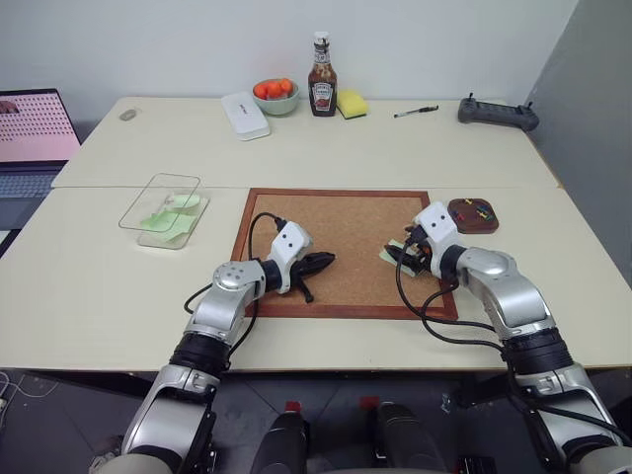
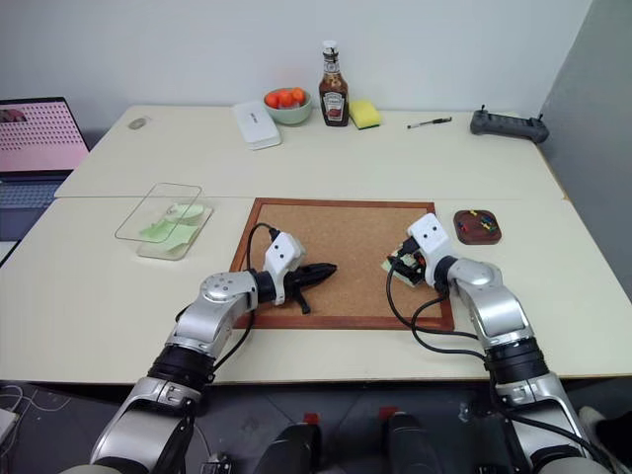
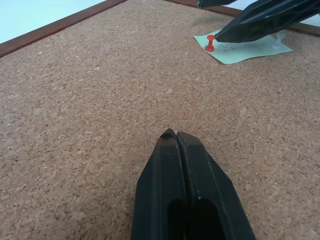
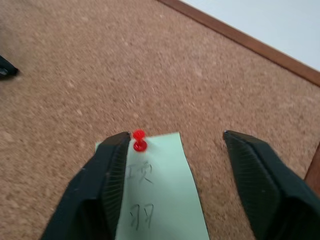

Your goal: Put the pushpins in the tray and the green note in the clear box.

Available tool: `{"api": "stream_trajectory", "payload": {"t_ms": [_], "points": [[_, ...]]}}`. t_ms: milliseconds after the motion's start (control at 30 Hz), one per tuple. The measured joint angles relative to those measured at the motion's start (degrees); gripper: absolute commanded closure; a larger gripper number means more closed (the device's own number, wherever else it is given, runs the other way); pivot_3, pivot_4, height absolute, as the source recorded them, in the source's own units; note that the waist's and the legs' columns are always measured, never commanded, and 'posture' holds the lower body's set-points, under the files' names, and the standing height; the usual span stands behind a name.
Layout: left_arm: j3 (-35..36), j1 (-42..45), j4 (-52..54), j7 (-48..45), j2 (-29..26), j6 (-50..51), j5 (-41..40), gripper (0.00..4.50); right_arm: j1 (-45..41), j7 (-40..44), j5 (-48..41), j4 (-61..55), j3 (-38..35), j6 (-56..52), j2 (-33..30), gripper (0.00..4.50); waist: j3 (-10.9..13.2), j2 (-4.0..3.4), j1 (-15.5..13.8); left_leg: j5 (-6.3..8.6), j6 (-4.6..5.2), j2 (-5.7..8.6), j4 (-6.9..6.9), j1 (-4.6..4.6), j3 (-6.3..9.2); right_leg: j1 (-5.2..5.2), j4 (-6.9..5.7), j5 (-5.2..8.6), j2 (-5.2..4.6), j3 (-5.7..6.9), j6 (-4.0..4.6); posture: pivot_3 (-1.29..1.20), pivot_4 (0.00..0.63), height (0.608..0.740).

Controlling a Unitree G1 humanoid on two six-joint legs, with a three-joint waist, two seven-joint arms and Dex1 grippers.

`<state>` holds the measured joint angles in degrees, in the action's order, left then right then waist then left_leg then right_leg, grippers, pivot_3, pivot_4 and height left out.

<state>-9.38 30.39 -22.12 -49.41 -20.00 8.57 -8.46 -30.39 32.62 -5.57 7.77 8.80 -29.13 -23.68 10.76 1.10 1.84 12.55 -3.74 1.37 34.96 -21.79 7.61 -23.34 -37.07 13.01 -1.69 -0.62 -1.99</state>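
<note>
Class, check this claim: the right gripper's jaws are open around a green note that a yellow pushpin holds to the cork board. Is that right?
Not quite: the pushpin is red, not yellow, as the right wrist view shows. The rest stands: the right gripper has its jaws open, one on each side of the green note, which is pinned to the cork board.

the green note (image 4: pixel 155 195) is showing handwritten characters, not legible; the ketchup bottle (image 1: pixel 322 89) label is unreadable.
</note>
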Motion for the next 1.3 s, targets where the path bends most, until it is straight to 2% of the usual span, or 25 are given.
{"api": "stream_trajectory", "payload": {"t_ms": [33, 367, 1300], "points": [[0.01, -0.09, 0.10, 0.00, 0.00, 0.05, 0.00, 4.50, -0.13, 0.02, 0.36, 0.56, 0.47, 0.09, 0.11, 2.47, 0.00, 0.00, 0.01, 0.00, 0.00, 0.00, 0.00, 0.01, 0.00, 0.00, -0.02, 0.00, 0.00, 0.00, 0.00, 0.00, 0.150, 0.740], [0.07, -0.66, 1.28, -0.04, 0.02, 0.99, 0.05, 4.50, -1.12, 0.73, 1.06, 2.19, 1.90, 1.31, 1.82, 4.45, -0.01, -0.01, 0.02, 0.00, 0.00, 0.00, 0.01, 0.03, -0.01, 0.00, -0.02, -0.02, 0.01, -0.02, -0.02, 0.00, 0.150, 0.740], [-0.42, -1.78, 3.30, -1.24, -0.40, 1.35, 0.93, 4.50, -1.13, 1.09, -0.91, -3.67, 0.29, -0.59, 2.24, 4.45, -0.01, -0.01, 0.04, 0.00, 0.00, 0.00, 0.01, 0.02, -0.01, 0.00, 0.00, -0.02, 0.01, -0.03, -0.03, 0.00, 0.150, 0.740]]}}
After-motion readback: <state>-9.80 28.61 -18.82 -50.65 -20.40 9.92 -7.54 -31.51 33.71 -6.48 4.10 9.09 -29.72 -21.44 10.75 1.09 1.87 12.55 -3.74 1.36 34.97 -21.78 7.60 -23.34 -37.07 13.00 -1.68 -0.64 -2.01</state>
